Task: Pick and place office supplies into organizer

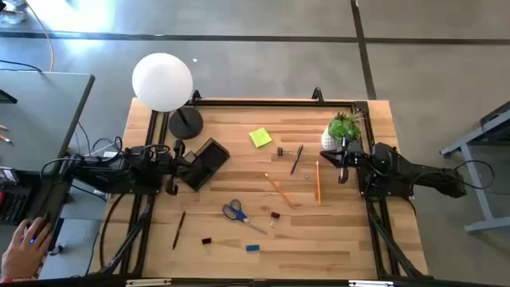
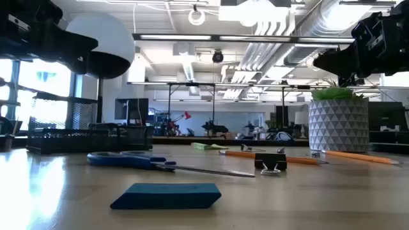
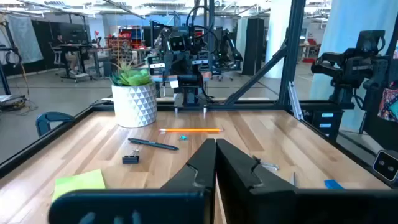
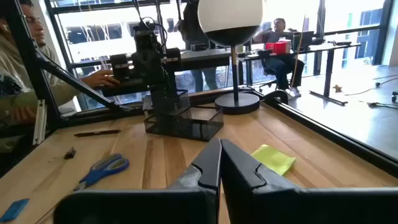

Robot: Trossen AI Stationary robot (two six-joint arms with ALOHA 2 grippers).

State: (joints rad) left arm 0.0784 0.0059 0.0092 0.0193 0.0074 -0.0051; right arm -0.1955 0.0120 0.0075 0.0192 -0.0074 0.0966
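Note:
The black organizer tray (image 1: 205, 163) stands on the table's left half, near the lamp. My left gripper (image 1: 190, 159) hovers shut by the tray's left end and holds nothing. My right gripper (image 1: 341, 165) is shut and empty beside the plant. Loose on the wood lie a yellow sticky-note pad (image 1: 260, 138), blue-handled scissors (image 1: 237, 213), two orange pencils (image 1: 279, 190) (image 1: 317, 182), a dark pen (image 1: 296, 159) and another (image 1: 179, 229), binder clips (image 1: 280, 151) (image 1: 276, 214) (image 1: 205, 240), and a blue eraser (image 1: 252, 248). The low view shows the eraser (image 2: 167, 195) nearest, with the scissors (image 2: 140, 161) behind it.
A white globe lamp (image 1: 163, 80) with a round black base (image 1: 185, 121) stands at the far left corner. A potted plant (image 1: 343, 127) stands far right, close to my right gripper. A black frame rail (image 1: 255, 101) runs along the far edge. A person's hand (image 1: 24, 243) is off the table's left.

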